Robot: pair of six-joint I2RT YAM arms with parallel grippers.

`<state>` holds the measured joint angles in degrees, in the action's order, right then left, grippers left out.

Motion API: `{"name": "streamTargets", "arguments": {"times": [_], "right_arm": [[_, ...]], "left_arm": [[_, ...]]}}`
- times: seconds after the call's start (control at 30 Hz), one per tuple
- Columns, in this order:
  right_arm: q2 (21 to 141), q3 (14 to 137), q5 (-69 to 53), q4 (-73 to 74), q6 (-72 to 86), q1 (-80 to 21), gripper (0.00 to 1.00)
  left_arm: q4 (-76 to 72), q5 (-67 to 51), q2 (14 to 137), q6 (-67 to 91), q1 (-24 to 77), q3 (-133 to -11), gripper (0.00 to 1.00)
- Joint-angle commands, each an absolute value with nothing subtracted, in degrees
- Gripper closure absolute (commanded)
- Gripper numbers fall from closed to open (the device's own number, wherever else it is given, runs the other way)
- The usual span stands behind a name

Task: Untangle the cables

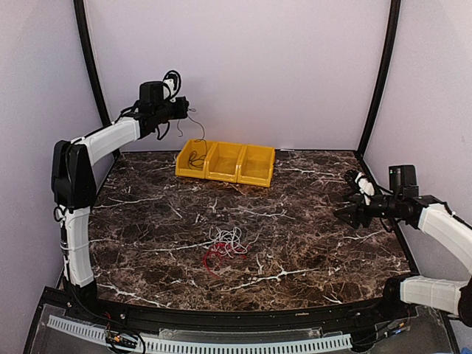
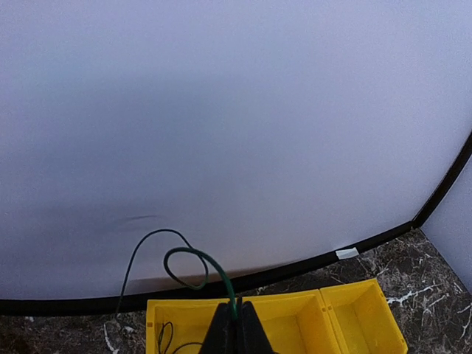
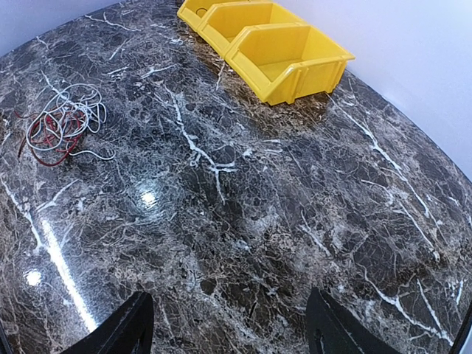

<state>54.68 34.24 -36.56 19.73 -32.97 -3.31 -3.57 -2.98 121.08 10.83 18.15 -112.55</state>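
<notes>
We find no brand or readable writing; the small white strip [image 2: 346, 253] on the black frame at the foot of the back wall is too small to read.

The left gripper [image 1: 181, 108] is raised high above the far left of the dark brown marble-patterned worktop [image 1: 310, 243]. Its jaws are closed on a thin dark green cable [image 2: 198, 258]. This cable makes a loop just beyond the fingertips and hangs down into the left compartment of the yellow plastic three-compartment bin [image 1: 254, 177], which stands against the back wall.

The loose bundle of thin red and white cables [image 1: 225, 247] lies on the worktop near its middle, towards the near edge. It is well apart from both grippers.

The right gripper [image 1: 346, 214] hangs over the right side of the worktop, its jaws wide apart with nothing between them.
</notes>
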Motion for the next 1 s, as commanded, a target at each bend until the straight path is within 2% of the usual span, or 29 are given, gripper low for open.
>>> {"name": "streamTargets", "arguments": {"times": [0.0,0.4,0.53,0.97], "right_arm": [[55.0,33.7,-36.4,18.3,-33.7,-2.9,0.27],[56.4,34.1,-36.5,18.8,-34.1,-2.9,0.27],[56.4,33.9,-36.5,18.8,-34.1,-2.9,0.27],[56.3,33.9,-36.3,18.9,-34.2,-2.9,0.27]], "left_arm": [[-8.9,-5.4,120.5,14.1,17.8,-108.3,1.0],[-15.0,-12.4,121.7,20.8,17.8,-101.4,1.0],[-15.8,-18.9,121.2,20.7,18.5,-102.3,1.0],[-18.8,-16.2,118.6,19.1,19.8,-99.7,1.0]]}}
